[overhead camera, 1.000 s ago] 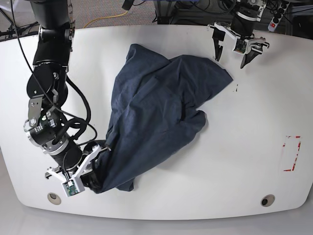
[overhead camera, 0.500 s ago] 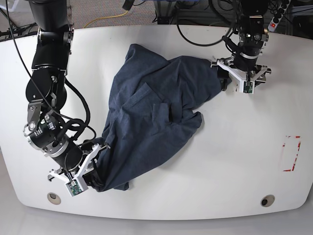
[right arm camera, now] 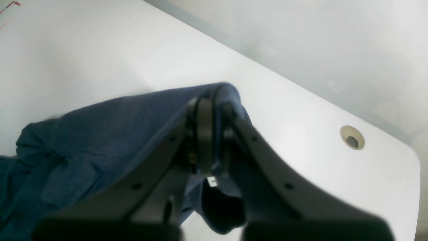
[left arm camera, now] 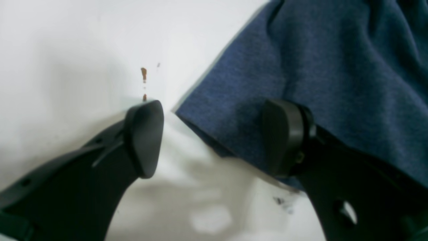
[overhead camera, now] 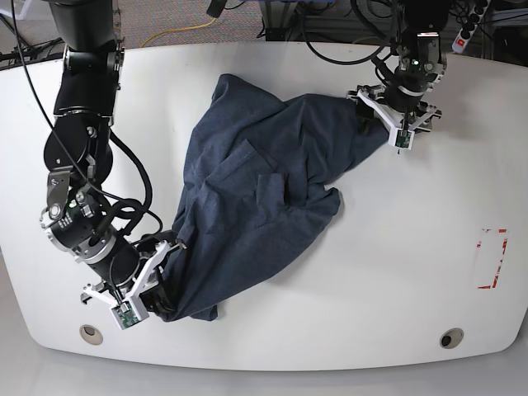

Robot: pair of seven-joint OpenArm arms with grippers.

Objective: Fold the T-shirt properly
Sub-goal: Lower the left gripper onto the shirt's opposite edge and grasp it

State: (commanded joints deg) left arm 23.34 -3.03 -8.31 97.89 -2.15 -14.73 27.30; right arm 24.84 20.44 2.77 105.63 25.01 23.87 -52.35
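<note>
When looked at from the base view, found the T-shirt point(overhead camera: 247, 206) lying rumpled on the white table point(overhead camera: 396, 289), left of centre, with loose folds and ridges running across its dark slate-blue cloth. Saw one part reaching toward the far edge and another stretching toward the left arm. Noticed a small flap bunched near the middle, with the lower end narrowing toward the right gripper point(right arm camera: 210, 144).

Found that gripper's jaws clamped on the T-shirt, with cloth pinched and raised between them. Saw, in the right wrist view, a dark fold hanging open just beside the fingers.

At the opposite end, found the left gripper point(left arm camera: 217, 139) with jaws well apart around a corner of the cloth. Saw one finger over the fabric and the other beyond the corner, above bare table. Could not tell whether the first was touching the cloth.

Farther out, saw red marks point(overhead camera: 502, 258) toward the table's right side, a round hole point(overhead camera: 451, 337) near the front right corner, and a yellow cable point(overhead camera: 177, 31) behind the far edge.
</note>
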